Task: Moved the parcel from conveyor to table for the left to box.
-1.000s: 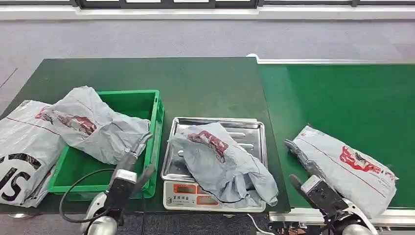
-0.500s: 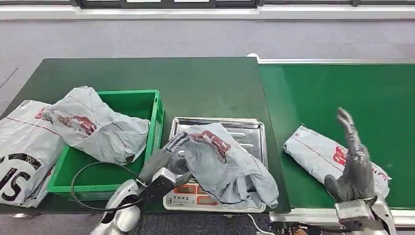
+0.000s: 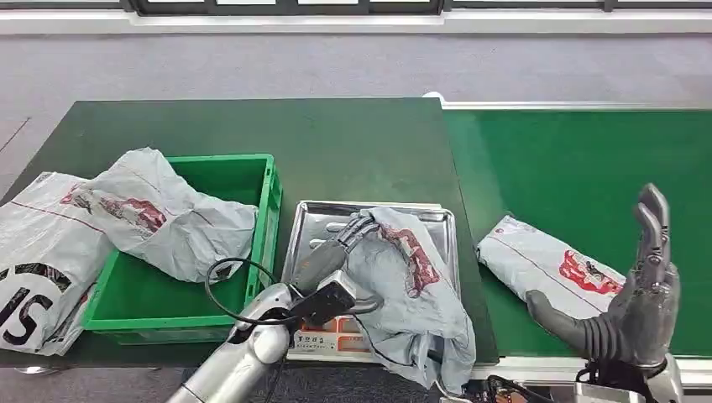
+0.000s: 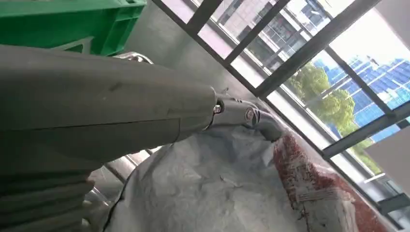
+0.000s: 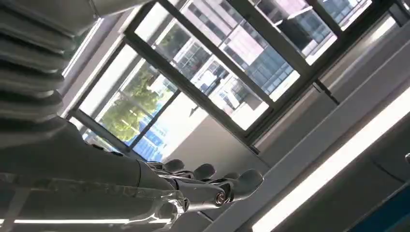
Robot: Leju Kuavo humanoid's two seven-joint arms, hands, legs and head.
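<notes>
Dark green table (image 3: 353, 143) beside brighter green conveyor (image 3: 588, 159), grey floor (image 3: 336, 67) beyond.

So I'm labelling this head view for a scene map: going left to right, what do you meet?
Parcel at the table's left edge → green crate → left hand on the scale parcel → conveyor parcel → raised right hand.

A digital scale (image 3: 323, 336) with a steel tray (image 3: 437, 220) sits under the left hand. A grey mailer bag (image 3: 164, 220) drapes over the near-right rim beyond that hand; a larger grey bag (image 3: 38, 243) lies further left. Windows (image 5: 251, 53) and a green tree (image 4: 329, 104) show beyond the fingers.
</notes>
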